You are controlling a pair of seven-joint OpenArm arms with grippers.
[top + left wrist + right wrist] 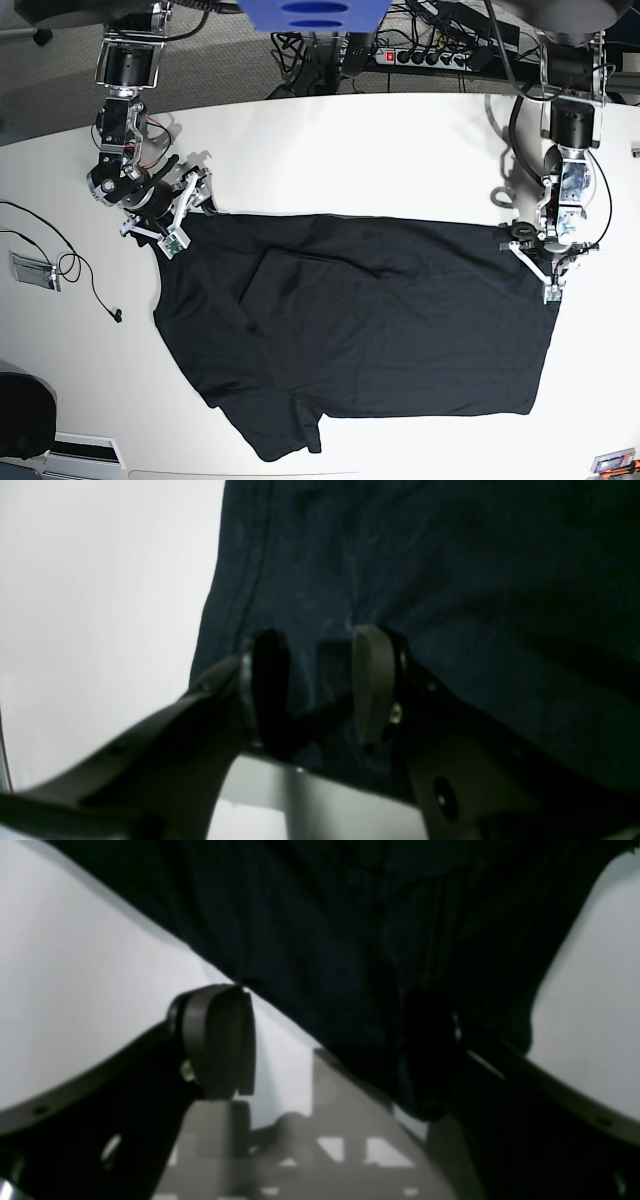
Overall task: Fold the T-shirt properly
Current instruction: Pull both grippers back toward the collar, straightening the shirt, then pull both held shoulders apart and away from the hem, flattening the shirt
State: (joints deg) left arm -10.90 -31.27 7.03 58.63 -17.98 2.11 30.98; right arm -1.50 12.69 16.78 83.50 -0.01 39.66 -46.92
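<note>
- White surface (400,150) carries the T-shirt (380,320), spread across its middle.
- My left pincer (320,680) stands narrowly parted over its edge; my right pincer (330,1040) stands wide astride a corner.
- I should pinch both corners fully, lifting evenly.

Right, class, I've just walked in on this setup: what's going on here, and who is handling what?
A two-armed robot is working on a black T-shirt spread on a white table. The left gripper sits at one top corner of the shirt, its jaws apart with cloth between them. The right gripper is at the opposite top corner, jaws wide open over the cloth's edge. The shirt lies mostly flat, with one flap already folded over near the right gripper's end.
</note>
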